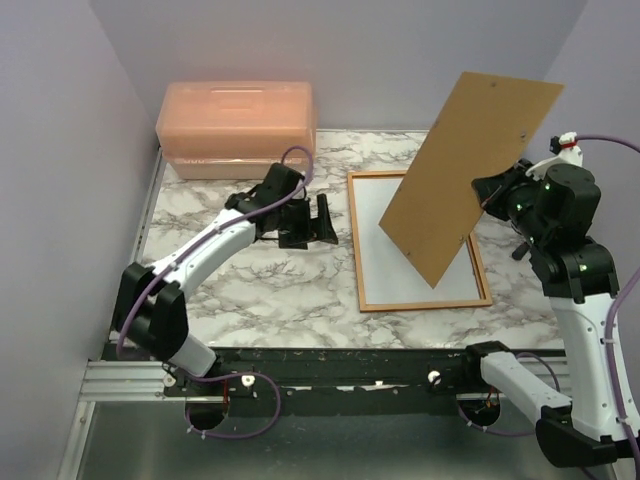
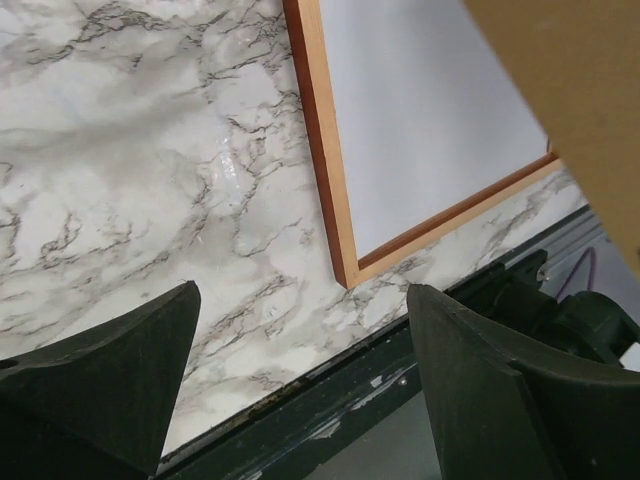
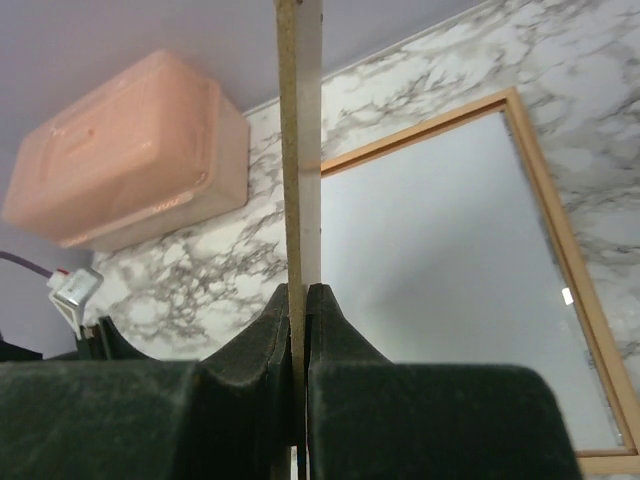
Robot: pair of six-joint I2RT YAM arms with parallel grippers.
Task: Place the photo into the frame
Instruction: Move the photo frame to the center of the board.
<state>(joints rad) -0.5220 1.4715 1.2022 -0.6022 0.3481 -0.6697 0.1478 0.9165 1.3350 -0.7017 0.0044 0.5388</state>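
Observation:
The frame (image 1: 425, 303) lies flat on the marble table at the right of centre, its wood-coloured back up. It also shows in the left wrist view (image 2: 320, 150) and the right wrist view (image 3: 420, 130). A plain white sheet (image 1: 375, 215) fills its opening; it looks like the photo's white back, and no printed side shows. My right gripper (image 1: 487, 190) is shut on the right edge of the brown backing board (image 1: 470, 170) and holds it tilted above the frame. The board stands edge-on between the right fingers (image 3: 303, 290). My left gripper (image 1: 322, 222) is open and empty, left of the frame (image 2: 300, 290).
A translucent pink box (image 1: 237, 128) stands at the back left against the wall. The black rail (image 2: 380, 400) runs along the table's near edge. Purple-grey walls close in the left, back and right sides.

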